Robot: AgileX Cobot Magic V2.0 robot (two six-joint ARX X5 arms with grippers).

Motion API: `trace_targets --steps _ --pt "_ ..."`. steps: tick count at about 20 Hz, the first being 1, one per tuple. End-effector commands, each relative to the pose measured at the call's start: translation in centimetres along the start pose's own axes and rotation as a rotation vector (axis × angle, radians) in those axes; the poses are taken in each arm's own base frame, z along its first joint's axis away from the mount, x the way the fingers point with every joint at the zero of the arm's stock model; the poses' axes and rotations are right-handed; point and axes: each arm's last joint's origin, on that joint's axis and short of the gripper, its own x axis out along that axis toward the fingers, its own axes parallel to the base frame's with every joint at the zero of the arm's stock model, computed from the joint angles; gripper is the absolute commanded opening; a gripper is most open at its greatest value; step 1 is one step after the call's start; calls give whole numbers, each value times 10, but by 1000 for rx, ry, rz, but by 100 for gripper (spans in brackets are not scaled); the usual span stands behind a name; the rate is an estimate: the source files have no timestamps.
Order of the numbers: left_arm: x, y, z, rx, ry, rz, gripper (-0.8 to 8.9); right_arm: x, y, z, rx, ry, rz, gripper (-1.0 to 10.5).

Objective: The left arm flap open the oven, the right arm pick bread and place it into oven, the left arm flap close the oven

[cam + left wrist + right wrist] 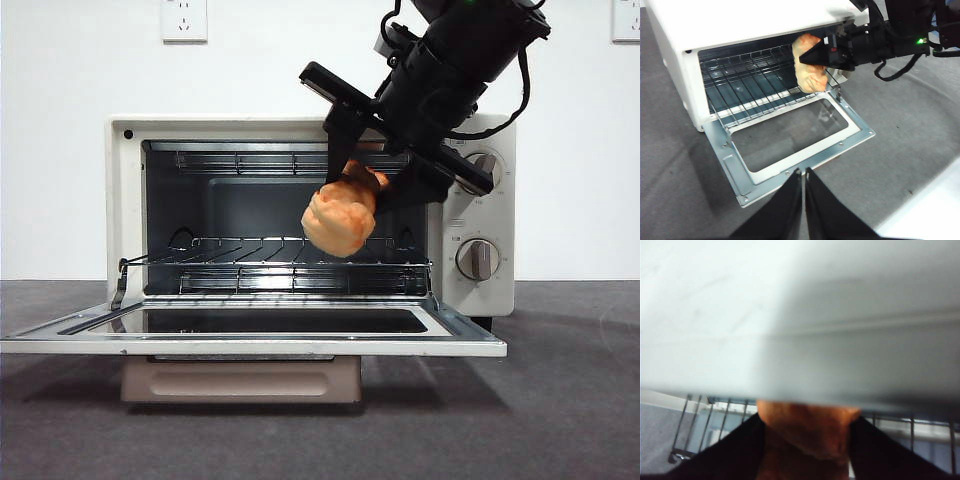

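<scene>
The right pincer (362,190) starts to release the bread (340,218), just above the wire rack (300,262) at the oven (125,200) mouth. Dropped now, the bread should land on the rack. The left pincer (803,175) waits, its 2 jaws pressed together, empty.

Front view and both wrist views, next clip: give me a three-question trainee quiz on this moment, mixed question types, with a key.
1. True or false: the oven door lies flapped down, open.
2. Multiple choice: the bread is (A) lying on the table, (B) held above the wire rack at the oven's mouth, (C) lying on the open door.
3. Short answer: which gripper holds the bread, and how do the other one's jaws stand?

Key:
1. True.
2. B.
3. The right gripper; the left gripper waits in front of the door with jaws shut, holding nothing.
</scene>
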Motion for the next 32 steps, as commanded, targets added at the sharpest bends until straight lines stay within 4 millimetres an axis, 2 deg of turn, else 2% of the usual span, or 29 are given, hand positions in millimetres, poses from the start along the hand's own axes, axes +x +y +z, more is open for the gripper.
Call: trace_targets --steps 1,8,14,18,24,29,32 --pt "-3 -1 5 3 -23 -5 16 3 3 1 8 8 -12 293" --pt "-3 -1 5 3 -23 -4 16 3 1 -1 7 11 -40 434" --pt "-3 -1 5 3 -24 -1 16 -2 4 4 2 6 -25 435" --pt "-3 -1 5 0 -25 7 15 -14 10 7 -1 13 19 435" --pt "1 4 3 -51 -6 164 14 -51 23 3 -65 93 61 434" --pt "14 3 2 -48 97 212 13 -101 31 -2 -207 140 97 434" --pt "28 -1 6 -47 145 162 12 -134 30 -2 -262 141 129 434"
